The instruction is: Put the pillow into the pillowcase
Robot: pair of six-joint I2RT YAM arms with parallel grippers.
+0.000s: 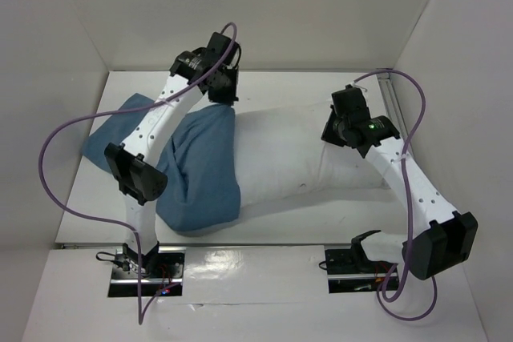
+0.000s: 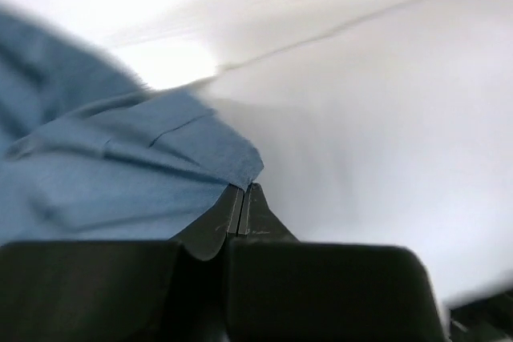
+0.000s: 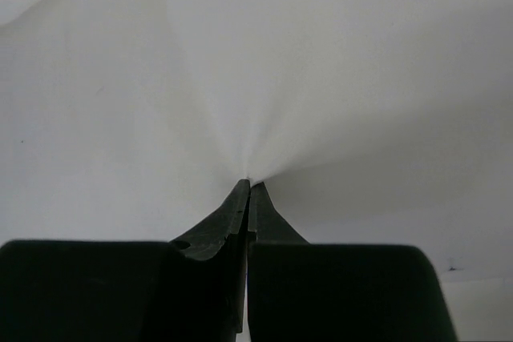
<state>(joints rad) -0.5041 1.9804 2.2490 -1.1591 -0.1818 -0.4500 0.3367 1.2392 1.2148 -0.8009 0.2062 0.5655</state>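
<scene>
The white pillow (image 1: 296, 154) lies across the table's middle, its left end inside the blue pillowcase (image 1: 200, 170). My left gripper (image 1: 224, 90) is at the pillowcase's far open edge, shut on a corner of the blue cloth (image 2: 240, 167); the pillow (image 2: 385, 142) fills the right of that view. My right gripper (image 1: 335, 130) is at the pillow's right end, shut on a pinch of white pillow fabric (image 3: 250, 174) that puckers toward the fingertips.
White walls enclose the table on three sides. A metal rail (image 1: 391, 98) runs along the right wall. Purple cables (image 1: 48, 158) loop from both arms. The pillowcase's closed end (image 1: 108, 138) lies flat at the left.
</scene>
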